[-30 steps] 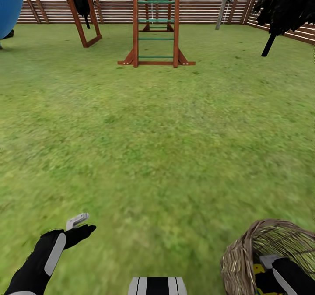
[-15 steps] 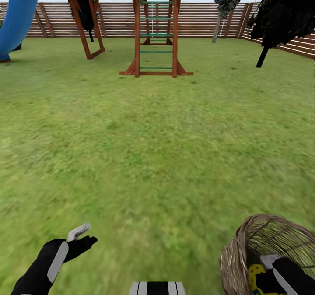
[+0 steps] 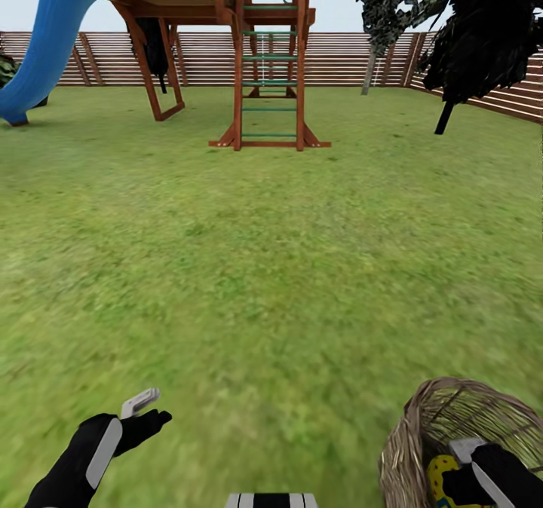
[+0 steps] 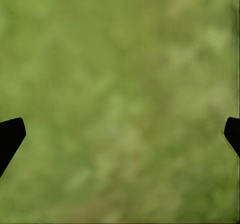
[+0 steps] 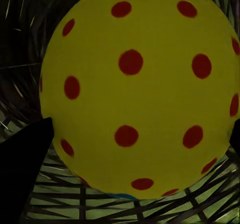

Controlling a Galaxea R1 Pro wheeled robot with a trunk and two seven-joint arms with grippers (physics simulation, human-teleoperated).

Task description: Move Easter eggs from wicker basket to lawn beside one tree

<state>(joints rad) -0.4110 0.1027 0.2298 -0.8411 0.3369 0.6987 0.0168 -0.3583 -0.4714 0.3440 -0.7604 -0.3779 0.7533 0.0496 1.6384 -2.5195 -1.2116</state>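
Our right tool (image 5: 137, 139) sits inside the wicker basket (image 3: 411, 448), fingers spread either side of a yellow Easter egg (image 5: 137, 89) dotted red. Our left tool (image 4: 120, 134) hangs spread over the lawn (image 3: 271, 267).

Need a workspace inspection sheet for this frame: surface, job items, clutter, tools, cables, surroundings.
Surface: lawn, mottled green grass, flat.
Job's things: wicker basket at the robot's right front on the grass; one yellow Easter egg with red dots inside it, close in front of the right tool. Other eggs cannot be made out.
Clutter: nothing seen on the grass near the robot.
Tools: left tool over bare grass, fingers apart, empty. Right tool down inside the basket, fingers either side of the egg; grip cannot be confirmed.
Cables: nothing seen.
Surroundings: wooden playhouse with ladder, blue slide, slatted fence, black-leaved tree far right.
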